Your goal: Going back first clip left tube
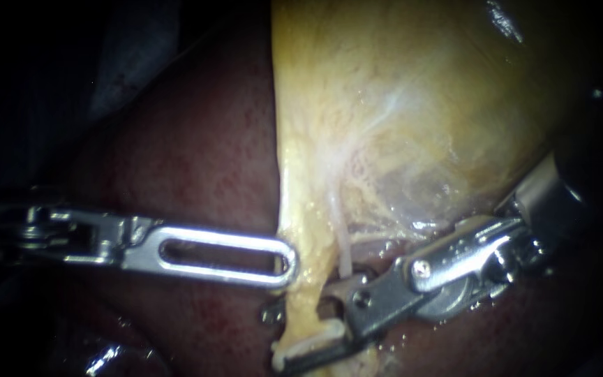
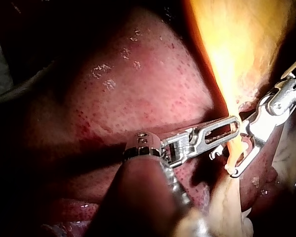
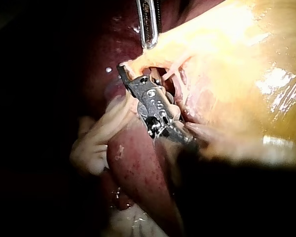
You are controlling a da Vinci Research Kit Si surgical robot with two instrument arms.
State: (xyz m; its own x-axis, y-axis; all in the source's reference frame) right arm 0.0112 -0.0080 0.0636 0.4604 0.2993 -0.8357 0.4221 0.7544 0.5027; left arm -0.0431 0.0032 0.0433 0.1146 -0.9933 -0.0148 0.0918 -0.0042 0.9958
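yellow fatty tissue forms the left tube (image 1: pixel 300 279), a band that comes down from the gallbladder (image 1: pixel 399 105) in front of the dark red liver (image 1: pixel 197 153). the right instrument (image 1: pixel 277 338) has its jaws open around the low part of this band, one jaw on each side, with a gap showing. what i take for a pale clip (image 1: pixel 312 340) lies across the band there, so it seems already placed. the step in hand is then, i judge, to draw the right instrument back from the clipped tube. the next move calls for a straight pull along its own shaft with the jaws wide, so that no jaw hooks the clip or drags the band. the left instrument (image 1: pixel 284 263) has its jaws closed on the edge of the band. its tip holds it just above the clip, on the far side from the way out, so it does not block. a thin white strand (image 1: pixel 342 244) runs just beside the upper jaw of the right instrument and could be caught.
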